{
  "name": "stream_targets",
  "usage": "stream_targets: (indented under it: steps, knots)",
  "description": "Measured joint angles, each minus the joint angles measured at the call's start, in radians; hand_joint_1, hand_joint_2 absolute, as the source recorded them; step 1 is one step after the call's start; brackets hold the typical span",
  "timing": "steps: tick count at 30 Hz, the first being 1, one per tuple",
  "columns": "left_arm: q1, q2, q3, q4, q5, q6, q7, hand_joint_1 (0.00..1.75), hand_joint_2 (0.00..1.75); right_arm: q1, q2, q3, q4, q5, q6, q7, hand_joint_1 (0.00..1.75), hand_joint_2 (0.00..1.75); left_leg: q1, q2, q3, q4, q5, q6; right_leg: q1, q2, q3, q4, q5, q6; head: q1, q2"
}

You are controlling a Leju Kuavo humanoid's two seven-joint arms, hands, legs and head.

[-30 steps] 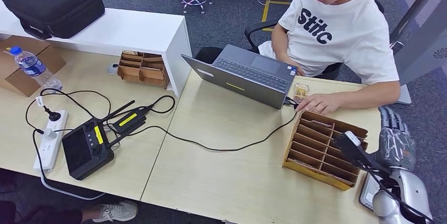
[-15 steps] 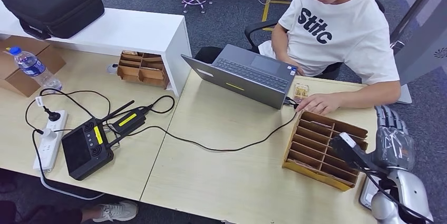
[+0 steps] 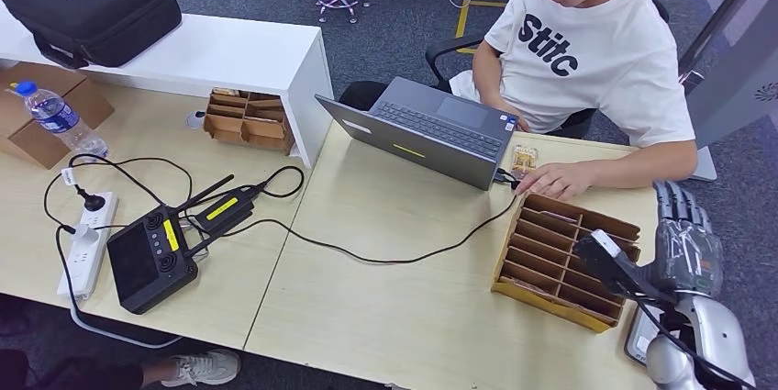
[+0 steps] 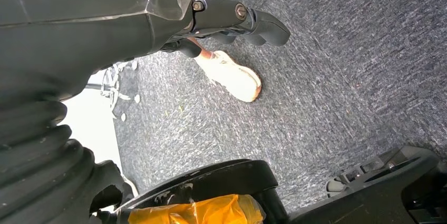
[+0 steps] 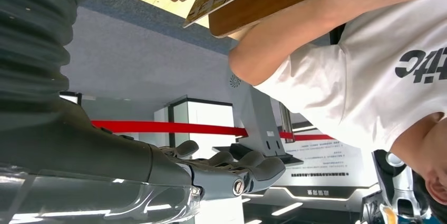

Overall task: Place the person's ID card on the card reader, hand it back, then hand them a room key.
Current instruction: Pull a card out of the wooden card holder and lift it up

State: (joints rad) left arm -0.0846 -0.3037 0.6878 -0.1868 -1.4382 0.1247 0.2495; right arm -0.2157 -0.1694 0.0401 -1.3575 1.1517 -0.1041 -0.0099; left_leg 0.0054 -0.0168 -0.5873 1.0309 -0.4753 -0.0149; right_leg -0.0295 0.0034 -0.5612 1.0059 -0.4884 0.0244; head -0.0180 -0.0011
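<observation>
While a seated person in a white printed T-shirt (image 3: 596, 50) rests one hand (image 3: 555, 181) on the pale wooden desk (image 3: 404, 307), the right robot hand (image 3: 683, 241) is raised at the desk's right end, just beside a brown cardboard divider tray (image 3: 560, 257), its fingers stretched out and apart with nothing in them. Under that arm, a grey-edged flat device (image 3: 638, 335) that may be the card reader pokes out at the desk's near right corner. A small yellowish card-like item (image 3: 524, 161) lies on the desk between the person's hand and an open grey laptop (image 3: 427, 128); whether it is the ID card cannot be told. From the laptop, a black cable (image 3: 385, 257) trails across the desk toward a black handheld controller (image 3: 147, 257) and a white power strip (image 3: 87, 243). In the left wrist view, the left robot hand (image 4: 232, 21) hangs over grey carpet (image 4: 337, 87), fingers loosely extended and holding nothing, above a white sneaker (image 4: 229, 75).
</observation>
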Motion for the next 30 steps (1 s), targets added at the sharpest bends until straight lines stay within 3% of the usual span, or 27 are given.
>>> stream_targets:
  steps: [30]
  knots:
    - [-0.001,0.000,0.000,0.000,-0.010,-0.001,0.000,0.00,1.75,-0.002,0.011,0.014,0.026,0.011,0.003,-0.002,0.00,1.75,0.000,0.000,0.000,0.000,0.000,0.000,0.000,0.000,0.000,0.000,0.000,0.000,0.000,0.000]
